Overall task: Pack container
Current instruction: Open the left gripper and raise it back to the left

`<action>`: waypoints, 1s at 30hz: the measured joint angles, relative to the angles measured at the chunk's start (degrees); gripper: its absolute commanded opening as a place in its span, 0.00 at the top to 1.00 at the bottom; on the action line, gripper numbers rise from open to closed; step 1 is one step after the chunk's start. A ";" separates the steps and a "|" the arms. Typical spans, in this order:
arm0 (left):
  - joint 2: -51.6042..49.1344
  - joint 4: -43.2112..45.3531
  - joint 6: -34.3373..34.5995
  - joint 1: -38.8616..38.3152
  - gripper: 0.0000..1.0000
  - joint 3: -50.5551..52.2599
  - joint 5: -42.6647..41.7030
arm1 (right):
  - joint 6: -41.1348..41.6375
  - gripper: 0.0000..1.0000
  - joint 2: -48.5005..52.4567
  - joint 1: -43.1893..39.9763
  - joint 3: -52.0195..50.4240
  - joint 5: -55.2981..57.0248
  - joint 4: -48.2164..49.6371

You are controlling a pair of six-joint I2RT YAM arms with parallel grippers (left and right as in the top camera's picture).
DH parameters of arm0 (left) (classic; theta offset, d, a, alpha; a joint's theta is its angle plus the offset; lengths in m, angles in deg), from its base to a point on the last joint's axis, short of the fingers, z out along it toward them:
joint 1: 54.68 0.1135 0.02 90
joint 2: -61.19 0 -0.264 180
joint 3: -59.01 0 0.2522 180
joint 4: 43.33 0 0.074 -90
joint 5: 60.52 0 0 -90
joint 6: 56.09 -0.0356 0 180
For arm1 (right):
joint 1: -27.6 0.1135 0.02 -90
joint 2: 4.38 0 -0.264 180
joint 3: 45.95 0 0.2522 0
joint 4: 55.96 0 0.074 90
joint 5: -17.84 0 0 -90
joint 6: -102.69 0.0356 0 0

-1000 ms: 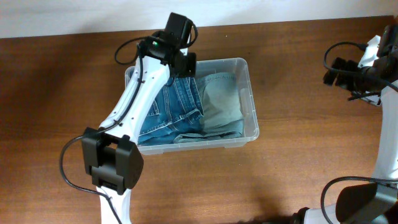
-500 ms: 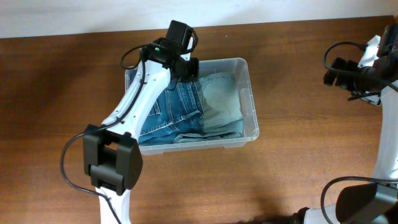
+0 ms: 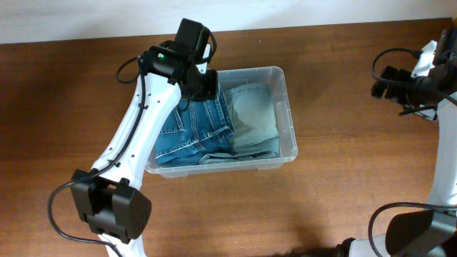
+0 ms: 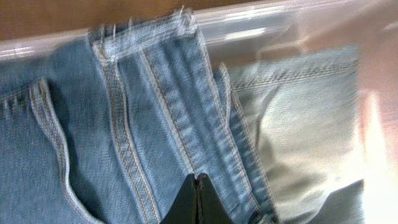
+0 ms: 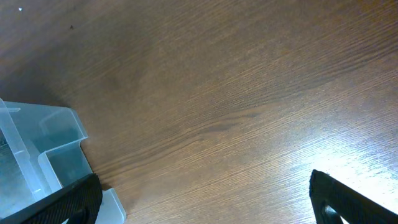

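The clear plastic container stands mid-table and holds folded blue jeans beside a paler denim piece. My left gripper hovers over the container's back left part, above the blue jeans. In the left wrist view that left gripper is shut, its tips pressed together with nothing between them, just above the blue jeans; the pale denim lies to the right. My right gripper hangs far to the right, away from the container. Seen from its own wrist, the right gripper is open over bare wood.
The brown wooden table surrounds the container. A corner of the container shows at the left edge of the right wrist view. The pale wall runs along the table's back edge.
My left arm has swung to the left and its gripper has shifted slightly left and toward the front over the blue jeans, staying shut. The right arm has not moved.
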 measured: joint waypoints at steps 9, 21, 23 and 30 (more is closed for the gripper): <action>0.00 1.95 0.00 -0.02 0.99 12.63 -0.22 | 0.04 0.01 0.00 0.00 0.00 0.00 0.00; 1.46 5.66 0.00 1.20 0.96 10.80 -2.34 | 0.02 0.01 0.00 0.00 0.00 0.00 0.02; 2.64 5.81 0.07 2.05 0.91 8.09 -1.86 | 0.04 0.01 0.00 0.00 0.00 0.00 0.00; 11.37 5.95 0.22 9.29 0.45 4.52 6.80 | -0.02 0.01 0.00 0.00 0.00 0.00 0.00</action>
